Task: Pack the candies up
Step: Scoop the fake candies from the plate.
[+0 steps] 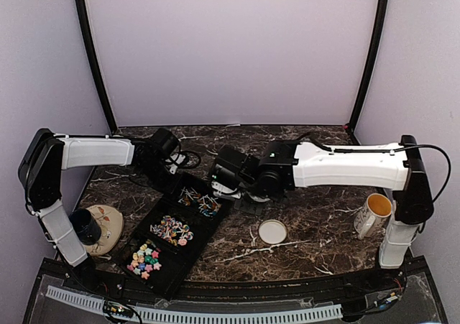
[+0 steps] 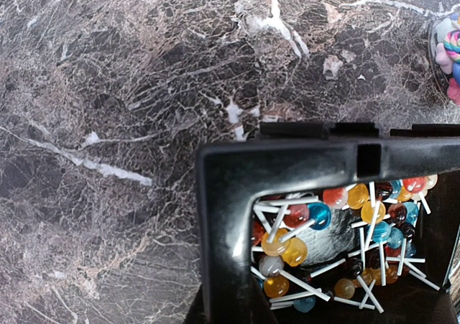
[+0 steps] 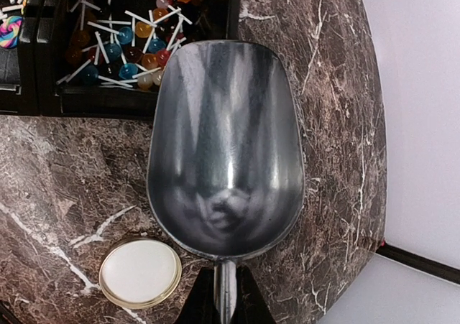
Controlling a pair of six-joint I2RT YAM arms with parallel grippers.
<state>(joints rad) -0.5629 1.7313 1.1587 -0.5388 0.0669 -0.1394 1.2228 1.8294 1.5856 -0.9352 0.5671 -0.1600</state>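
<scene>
Scoop (image 3: 225, 144) overlaps the candies (image 3: 136, 33), its handle cut off below.

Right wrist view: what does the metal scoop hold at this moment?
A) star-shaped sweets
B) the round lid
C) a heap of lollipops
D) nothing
D: the scoop shows only bare metal inside its bowl, while the lollipops lie in the tray compartment beyond its front lip.
</scene>
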